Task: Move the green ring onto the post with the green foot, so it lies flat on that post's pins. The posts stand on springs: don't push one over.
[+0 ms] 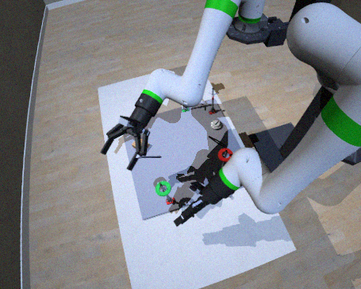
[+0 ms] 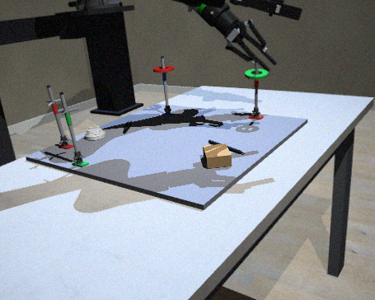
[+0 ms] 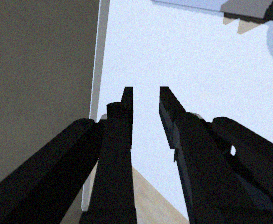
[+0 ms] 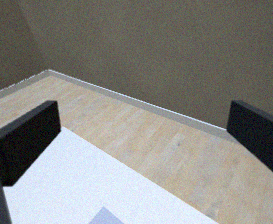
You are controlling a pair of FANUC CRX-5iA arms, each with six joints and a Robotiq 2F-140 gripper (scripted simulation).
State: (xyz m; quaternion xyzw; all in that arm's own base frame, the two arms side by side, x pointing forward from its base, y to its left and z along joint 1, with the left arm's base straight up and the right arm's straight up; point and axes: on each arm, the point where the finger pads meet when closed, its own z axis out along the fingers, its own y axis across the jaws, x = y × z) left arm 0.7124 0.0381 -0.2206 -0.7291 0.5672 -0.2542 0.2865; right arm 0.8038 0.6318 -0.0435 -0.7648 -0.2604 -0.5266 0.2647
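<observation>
Green ring [image 1: 157, 188] [image 2: 256, 77] is what the move turns on: from the top it lies at the lower left of the board, up and left in the frame from the fingertips of the left end effector [image 1: 178, 223] [image 2: 272, 65] [image 3: 146, 89]. The right end effector [image 1: 117, 159] [image 2: 298, 14] [image 4: 144, 116] spreads wide open, farther off, so the left looks the nearer one. In the exterior view the ring sits level around the red-footed post [image 2: 256, 99], the left fingertips just beside and above its right side; the green-footed post [image 2: 73, 136] stands well apart, at the board's other end. The left wrist view shows narrowly parted fingers, nothing between them, and no ring. The right wrist view shows only wide fingers, table, a corner of the board, floor and wall. I'd judge a small sideways correction comes before gripping, lest a finger nudge the sprung post.
</observation>
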